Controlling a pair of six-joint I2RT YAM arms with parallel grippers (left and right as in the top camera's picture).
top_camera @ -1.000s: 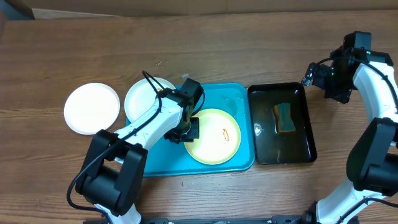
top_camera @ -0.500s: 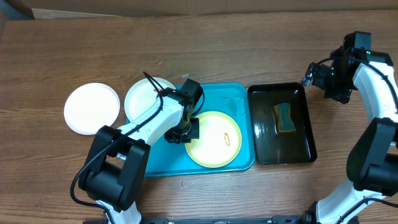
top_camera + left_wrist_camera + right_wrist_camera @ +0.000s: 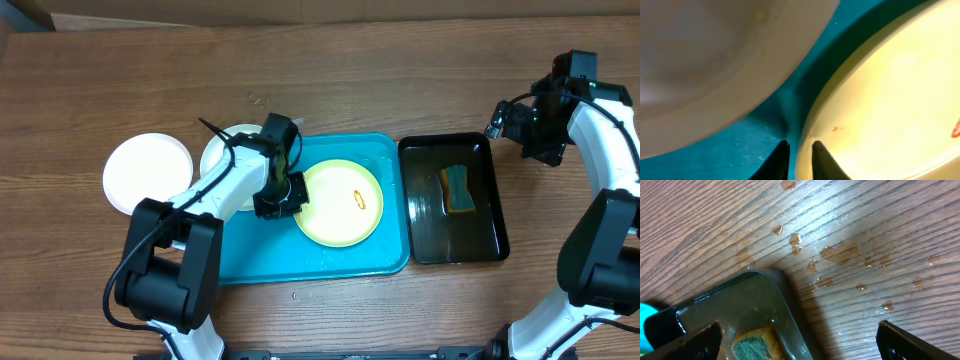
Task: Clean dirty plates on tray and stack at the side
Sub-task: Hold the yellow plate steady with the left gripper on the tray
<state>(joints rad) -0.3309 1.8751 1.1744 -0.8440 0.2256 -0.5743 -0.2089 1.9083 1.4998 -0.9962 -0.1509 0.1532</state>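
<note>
1. White plate on the table [image 3: 148,173]: off the tray at far left, face up, no smear to be seen. Probably the start of the stack.
2. Second white plate [image 3: 226,150]: lies over the far-left corner of the turquoise tray [image 3: 300,265], partly hidden by the left arm.
3. Left gripper [image 3: 799,150]: jaws nearly closed, pinching the left rim of item 4.
4. Pale yellow-green plate [image 3: 335,205]: on the tray, centre-right, extending rightward from the pincer. Its orange-red smear [image 3: 360,198] sits right of centre, so it is uncleaned.
5. Black tray [image 3: 428,245]: just right of the turquoise tray, holding liquid and a green-and-yellow sponge [image 3: 458,190].
6. Right gripper [image 3: 797,340]: jaws wide apart, empty, hovering at the black tray's far-right corner.

Deciding relation: the sponge lies near and left of the right pincer, and the right arm is the closer one to it. The left arm already steadies the dirty plate.
</note>
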